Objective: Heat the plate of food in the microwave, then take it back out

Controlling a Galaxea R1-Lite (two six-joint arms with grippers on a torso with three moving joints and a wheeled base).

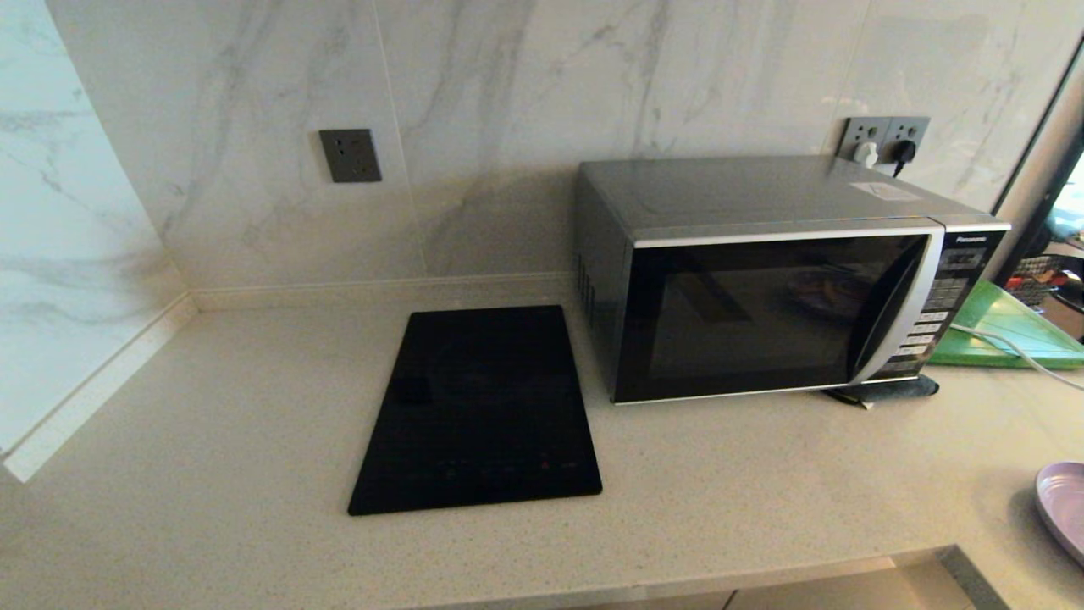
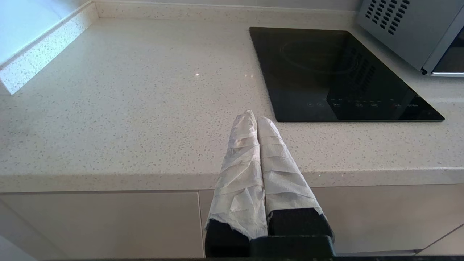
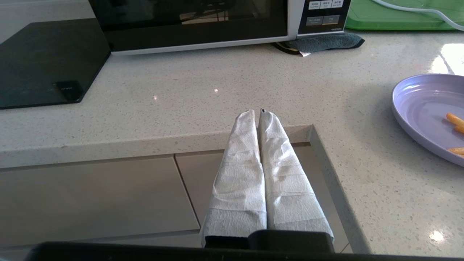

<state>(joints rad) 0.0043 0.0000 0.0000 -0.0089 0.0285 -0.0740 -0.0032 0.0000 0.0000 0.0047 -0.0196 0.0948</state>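
The silver-grey microwave (image 1: 788,280) stands at the back right of the counter, its dark glass door closed. Only an edge of the lavender plate (image 1: 1064,508) shows at the head view's right border; the right wrist view shows the plate (image 3: 427,108) holding a few orange fries (image 3: 455,119). My right gripper (image 3: 256,113), wrapped in white tape, is shut and empty, hovering off the counter's front edge, left of the plate. My left gripper (image 2: 255,117) is shut and empty too, over the front edge near the black panel. Neither arm appears in the head view.
A flat black panel (image 1: 478,411) lies left of the microwave. A green board (image 1: 1008,330) with a white cable sits to its right, and a dark cloth (image 1: 889,390) lies under its front corner. Wall sockets (image 1: 885,140) are behind. The counter juts forward at the front right corner (image 3: 311,127).
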